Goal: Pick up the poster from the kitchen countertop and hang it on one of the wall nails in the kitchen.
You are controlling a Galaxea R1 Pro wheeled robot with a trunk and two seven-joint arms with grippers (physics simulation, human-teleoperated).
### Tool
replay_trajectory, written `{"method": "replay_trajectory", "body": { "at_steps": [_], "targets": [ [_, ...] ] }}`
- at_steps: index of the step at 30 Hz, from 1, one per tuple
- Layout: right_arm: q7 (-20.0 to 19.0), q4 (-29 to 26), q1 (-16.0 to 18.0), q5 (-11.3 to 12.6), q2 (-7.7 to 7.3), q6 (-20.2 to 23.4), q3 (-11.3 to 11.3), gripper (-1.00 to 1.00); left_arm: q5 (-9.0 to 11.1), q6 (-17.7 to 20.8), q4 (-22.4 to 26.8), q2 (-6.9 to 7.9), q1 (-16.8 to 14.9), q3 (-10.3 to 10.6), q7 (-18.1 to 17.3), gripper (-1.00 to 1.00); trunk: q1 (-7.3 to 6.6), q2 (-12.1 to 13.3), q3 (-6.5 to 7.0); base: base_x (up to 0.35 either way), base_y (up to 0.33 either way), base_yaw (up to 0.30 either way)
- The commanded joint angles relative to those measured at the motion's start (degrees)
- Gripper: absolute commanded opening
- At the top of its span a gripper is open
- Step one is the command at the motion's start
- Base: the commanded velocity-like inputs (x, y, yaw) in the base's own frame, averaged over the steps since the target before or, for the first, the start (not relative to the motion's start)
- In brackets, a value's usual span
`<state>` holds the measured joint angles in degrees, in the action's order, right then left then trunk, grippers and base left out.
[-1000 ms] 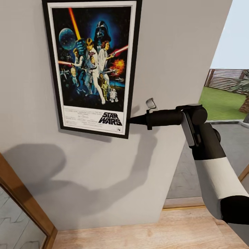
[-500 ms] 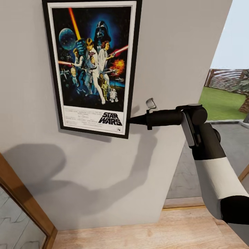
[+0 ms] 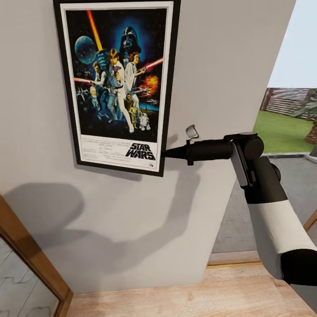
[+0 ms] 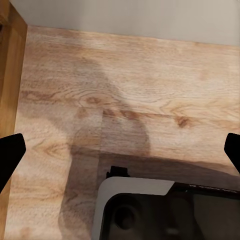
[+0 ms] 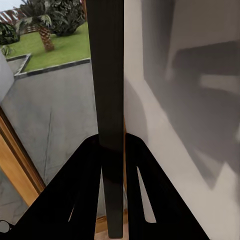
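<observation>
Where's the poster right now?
Head view: the poster is held just in front of the grey wall, upper left, with the right claw pinching its lower right frame edge.

A plain pale grey wall (image 3: 229,57) spans most of the frame, with dark shadows across its lower half. Light wood flooring (image 3: 185,295) runs along the bottom. A wood-framed glass panel (image 3: 26,273) sits at lower left. At far right, an opening reveals green lawn (image 3: 281,127), a slatted fence (image 3: 286,99), a palm (image 3: 308,110) and grey paving (image 3: 304,176).
</observation>
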<state>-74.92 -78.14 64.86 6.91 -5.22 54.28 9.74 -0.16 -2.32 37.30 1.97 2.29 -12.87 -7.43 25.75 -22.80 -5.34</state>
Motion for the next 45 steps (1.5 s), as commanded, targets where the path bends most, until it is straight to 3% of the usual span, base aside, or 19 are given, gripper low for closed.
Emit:
{"method": "replay_trajectory", "body": {
  "at_steps": [1,45],
  "targets": [
    [0.1,0.0,0.0,0.4,-0.05,0.5,0.1,-1.0,0.0,-0.1,0.1,-0.03,0.0,-0.2,-0.4,1.0,0.04,-0.1,-0.11,0.0,0.0,0.0],
    [0.1,-0.1,0.0,0.1,0.11,0.4,0.3,-1.0,0.0,-0.1,0.1,-0.03,0.0,-0.2,-0.4,1.0,0.04,-0.1,-0.11,0.0,0.0,0.0]
  ]
}}
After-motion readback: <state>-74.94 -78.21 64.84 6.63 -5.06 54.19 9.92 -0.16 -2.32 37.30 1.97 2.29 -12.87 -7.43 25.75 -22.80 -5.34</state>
